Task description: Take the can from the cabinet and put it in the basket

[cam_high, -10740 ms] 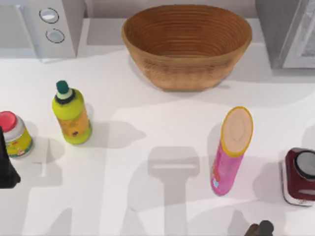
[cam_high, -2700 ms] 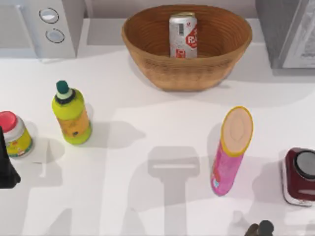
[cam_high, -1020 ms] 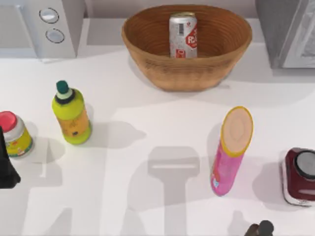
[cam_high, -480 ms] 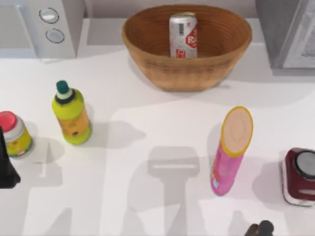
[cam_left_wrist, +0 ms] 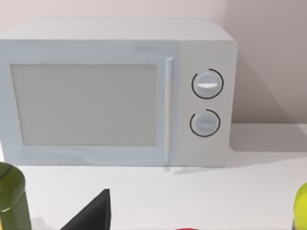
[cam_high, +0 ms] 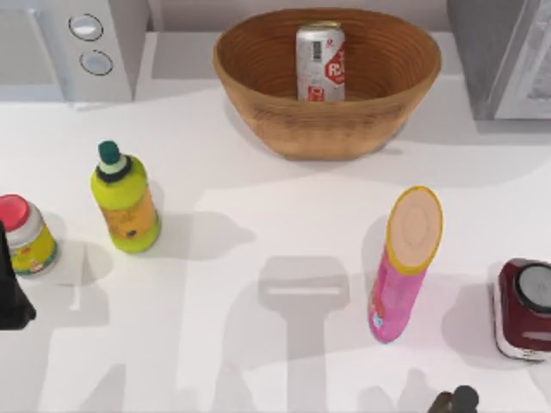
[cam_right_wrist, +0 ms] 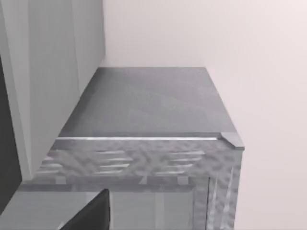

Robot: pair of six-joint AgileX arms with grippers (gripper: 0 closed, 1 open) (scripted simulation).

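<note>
One silver metal can (cam_high: 320, 61) with a red, white-lettered label stands upright inside the single woven wicker basket (cam_high: 258, 95), an orange-brown oval bowl ribbed with concentric rings, at the back middle of the white table (cam_high: 258, 198). To the basket's right sits one grey boxy cabinet (cam_high: 482, 52) with a pale-framed door, cut off by the frame edge; the right wrist view shows its flat grey top (cam_right_wrist: 148, 100) over a mottled, reflective front. To the basket's left stands one white microwave (cam_high: 103, 47) with two round knobs; the left wrist view shows its smooth box, frosted door panel and slim vertical handle (cam_left_wrist: 168, 105).

Four other containers stand apart across the table: one yellow-green plastic bottle (cam_high: 126, 202) with a dark green cap, one small jar (cam_high: 24, 234) with a red lid at the left edge, one tall pink tube (cam_high: 403, 267) with a yellow rim, and one dark red jar (cam_high: 523, 308) with a grey lid at the right edge.

The left gripper (cam_high: 10, 292) sits parked at the table's left edge, the right gripper (cam_high: 455, 401) at the front edge toward the right; whether either set of fingers is spread or pressed together cannot be told.
</note>
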